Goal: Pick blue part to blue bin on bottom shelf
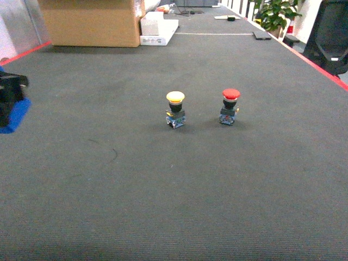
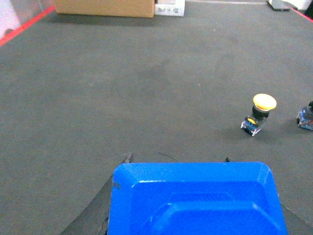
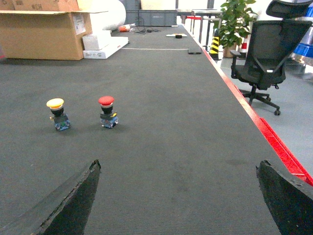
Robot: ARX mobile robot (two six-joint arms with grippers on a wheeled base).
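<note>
Left gripper (image 2: 195,196) clamped on the blue part (image 2: 195,200) — right gripper (image 3: 178,196) wide apart over dark mat (image 1: 163,179)

We see only part of the blue part (image 2: 195,200): the bottom edge of the left wrist view cuts it off, and its body hides the left gripper's fingers (image 2: 120,169) except for two dark tips, so we cannot tell how they grip. In the head view the left edge crops that part. The red button (image 2: 307,116) is sliced by the right edge of the left wrist view. The right gripper's fingers (image 3: 68,205) run off the bottom of its own view. Markings on the cardboard box (image 3: 44,29) are too small to read.
</note>
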